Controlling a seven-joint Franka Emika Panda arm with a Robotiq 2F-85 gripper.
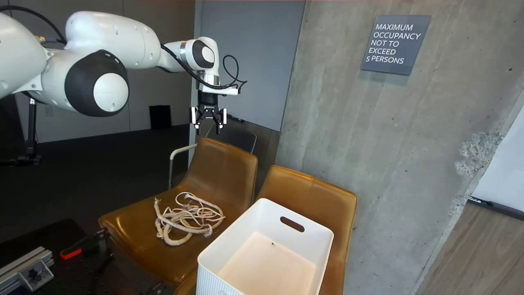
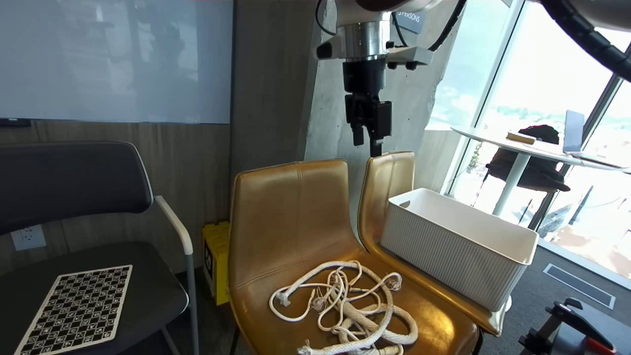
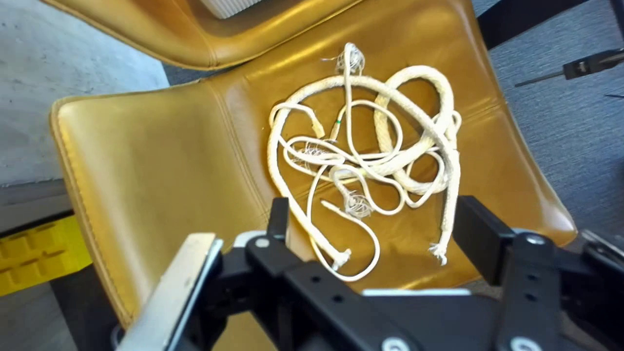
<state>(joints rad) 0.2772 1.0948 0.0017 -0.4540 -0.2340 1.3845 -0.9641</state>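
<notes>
Grey sign [image 1: 396,45] on concrete wall [image 1: 327,114]: "MAXIMUM OCCUPANCY NOT TO EXCEED 5 PERSONS" (white capitals).

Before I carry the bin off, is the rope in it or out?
Out: the rope lies tangled on one chair; the bin stands on another chair.

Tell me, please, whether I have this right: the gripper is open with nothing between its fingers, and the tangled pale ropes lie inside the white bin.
Not quite: the tangled pale ropes lie on the seat of a brown chair, outside the white bin, as both exterior views show. The gripper is open with nothing between its fingers.
</notes>
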